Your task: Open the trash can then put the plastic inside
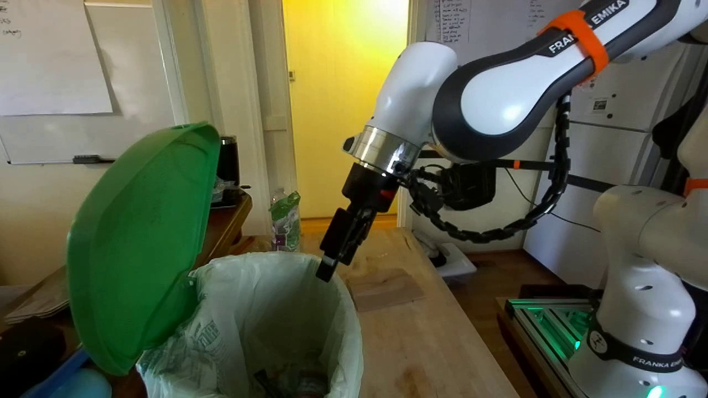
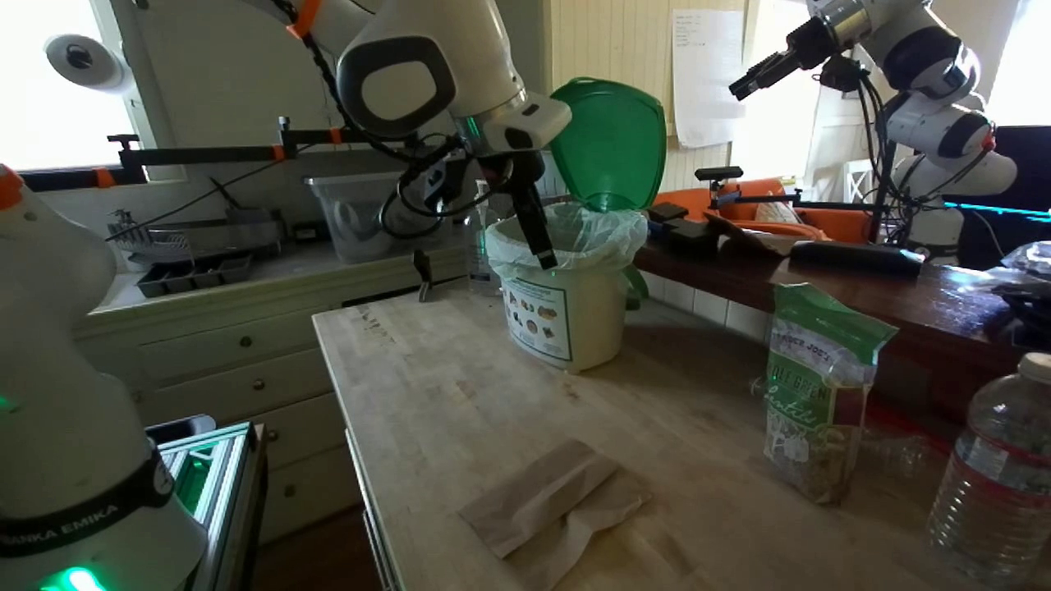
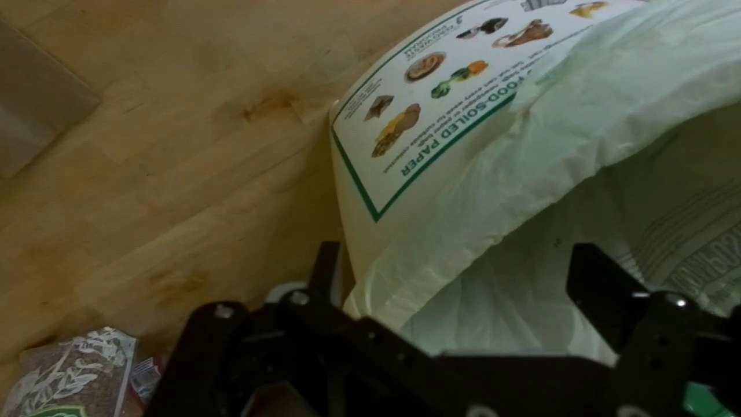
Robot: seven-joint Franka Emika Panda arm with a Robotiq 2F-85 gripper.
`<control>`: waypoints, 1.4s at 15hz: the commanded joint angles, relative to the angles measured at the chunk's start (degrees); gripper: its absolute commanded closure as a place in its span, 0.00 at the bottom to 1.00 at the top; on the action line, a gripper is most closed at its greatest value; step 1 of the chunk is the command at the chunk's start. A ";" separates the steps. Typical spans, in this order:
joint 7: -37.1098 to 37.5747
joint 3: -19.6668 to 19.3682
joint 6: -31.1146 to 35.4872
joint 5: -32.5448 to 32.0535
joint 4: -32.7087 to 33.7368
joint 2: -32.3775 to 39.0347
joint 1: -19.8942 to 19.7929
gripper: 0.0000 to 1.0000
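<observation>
White-bodied trash can stood open on the pale wooden worktop.
In an exterior view, its raised, rounded green lid stood left, its translucent plastic liner next, then my black gripper, spread wide, near the liner's edge.

Black fingers near the lined trash can, lid up.

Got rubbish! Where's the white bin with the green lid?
In an exterior view, the white trash can stands just right of centre on the pale wooden tabletop, left of the dark wooden counter.
</observation>
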 commanded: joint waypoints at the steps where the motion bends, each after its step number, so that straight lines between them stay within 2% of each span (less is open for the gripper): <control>1: -1.00 -1.45 2.85 2.28 2.34 4.28 2.39 0.00; 2: -1.22 -1.56 2.94 2.67 2.74 4.96 2.70 0.00; 3: -1.35 -1.56 2.71 2.69 3.02 5.47 2.82 0.25; 4: -1.41 -1.52 2.13 2.23 3.22 5.81 2.78 0.26; 5: -1.53 -1.55 1.40 1.71 3.49 6.07 2.70 0.32; 8: -2.35 -1.63 -1.22 -0.27 3.62 6.21 2.09 0.58; 13: -4.73 -2.42 -9.31 -3.68 4.18 5.15 1.35 0.93; 14: -5.29 -2.54 -10.96 -4.66 4.65 5.10 1.13 0.97; 15: -5.31 -2.55 -12.37 -6.00 5.10 5.05 0.73 0.94; 16: -5.80 -2.64 -13.61 -7.30 5.44 5.03 0.48 0.97; 21: -7.88 -3.29 -16.26 -12.65 7.19 5.30 -0.85 0.96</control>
